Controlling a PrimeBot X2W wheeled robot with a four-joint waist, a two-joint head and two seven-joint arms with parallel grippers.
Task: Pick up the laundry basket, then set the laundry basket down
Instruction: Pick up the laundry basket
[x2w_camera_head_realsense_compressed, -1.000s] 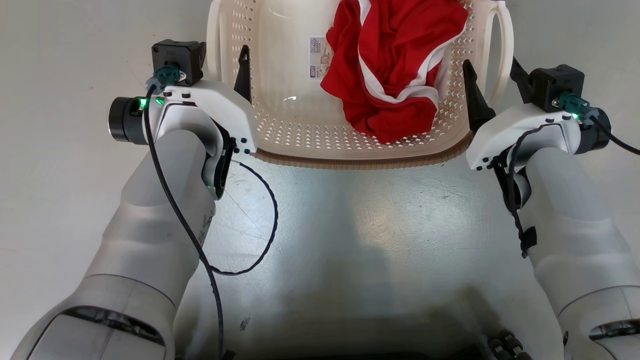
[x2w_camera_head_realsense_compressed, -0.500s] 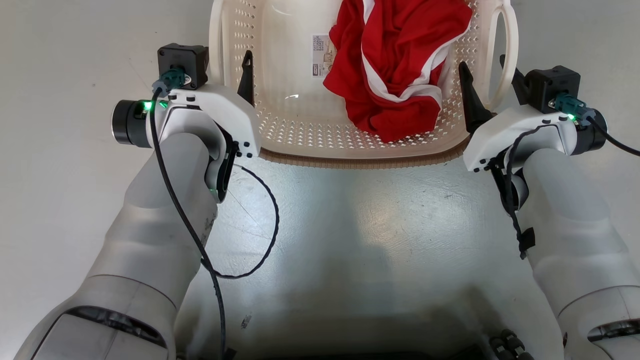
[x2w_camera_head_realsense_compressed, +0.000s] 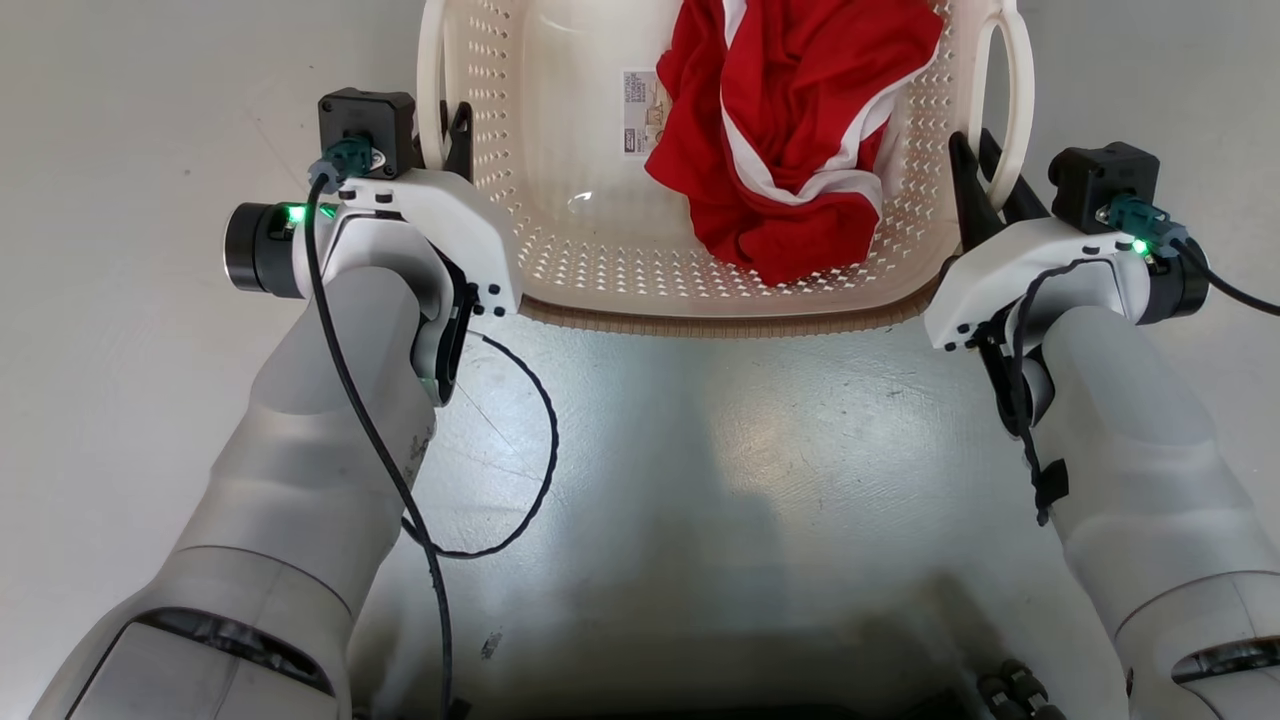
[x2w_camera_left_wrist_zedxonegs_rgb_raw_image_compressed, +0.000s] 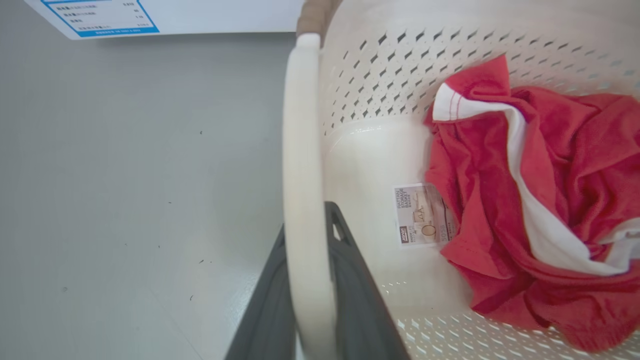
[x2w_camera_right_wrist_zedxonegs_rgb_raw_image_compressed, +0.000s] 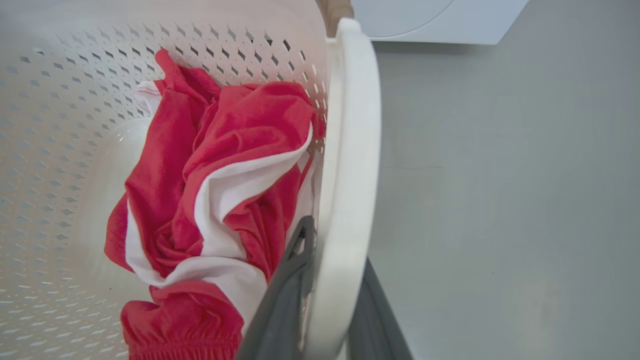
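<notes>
The left gripper (x2w_camera_head_realsense_compressed: 445, 135) has its two dark fingers pinched on the left handle (x2w_camera_head_realsense_compressed: 432, 80), one finger on each side of the white loop. The right gripper (x2w_camera_head_realsense_compressed: 972, 140) pinches the right handle (x2w_camera_head_realsense_compressed: 1020, 90) the same way. Both handles belong to the laundry basket (x2w_camera_head_realsense_compressed: 720, 325), which sits between the two arms, just past the grippers. Inside it, a red and white cloth (x2w_camera_head_realsense_compressed: 790, 130) lies bunched up on the right side. A small paper label (x2w_camera_head_realsense_compressed: 640, 112) is on the basket's bottom, left of the cloth. The grey floor (x2w_camera_head_realsense_compressed: 700, 480) is all around.
</notes>
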